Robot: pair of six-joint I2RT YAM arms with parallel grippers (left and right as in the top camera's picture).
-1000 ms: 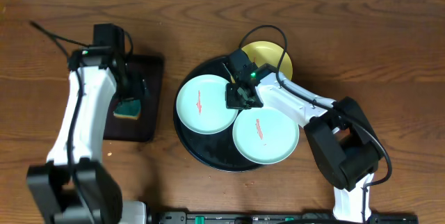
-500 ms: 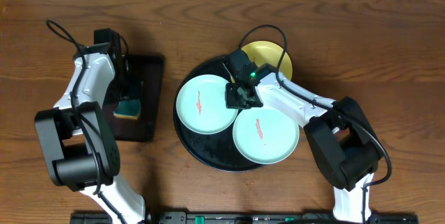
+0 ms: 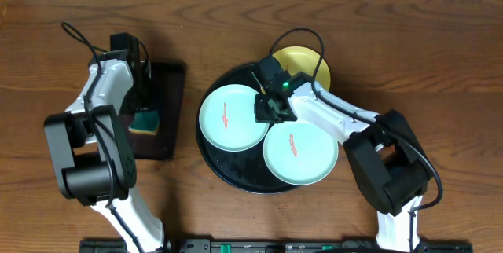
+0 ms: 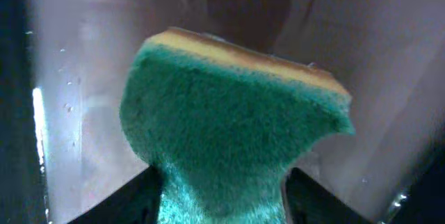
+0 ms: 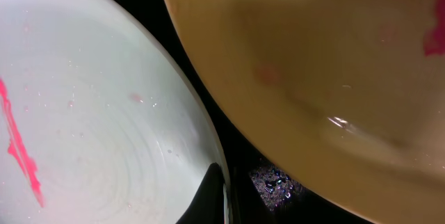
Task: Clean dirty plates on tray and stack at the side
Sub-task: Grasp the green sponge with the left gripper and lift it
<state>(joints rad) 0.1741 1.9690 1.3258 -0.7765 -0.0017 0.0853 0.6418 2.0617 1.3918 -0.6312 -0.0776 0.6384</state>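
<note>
— So where's everything sitting right now? Anyone got eyes on the plates?

— Yep. All three are on the big black tray [image 3: 236, 173], in the middle of the wooden surface [image 3: 440, 41]. The left mint plate [image 3: 234, 117] and the right mint plate [image 3: 299, 153] lie flat side by side, each with a thin red smear in the centre. The yellow plate [image 3: 305, 63] is at the far side, poking out over the tray's rim and partly hidden under the right arm.

— And the fingers?

— The left fingers [image 4: 125, 206] are clamped on a green sponge [image 4: 229, 133] with a yellow backing. They pinch its lower end, so it bulges out above them. From overhead, that's over the small dark rectangular tray [image 3: 165, 139], well to the left of the plates. The right fingers [image 5: 212, 196] are low over the black tray, in the gap where the three plates meet. The wrist cam shows two dark tips, one on each side of a mint plate's rim. The yellow plate is just beside it, with a red mark near the frame edge. Those fingers are closed on the mint plate's rim.
</note>
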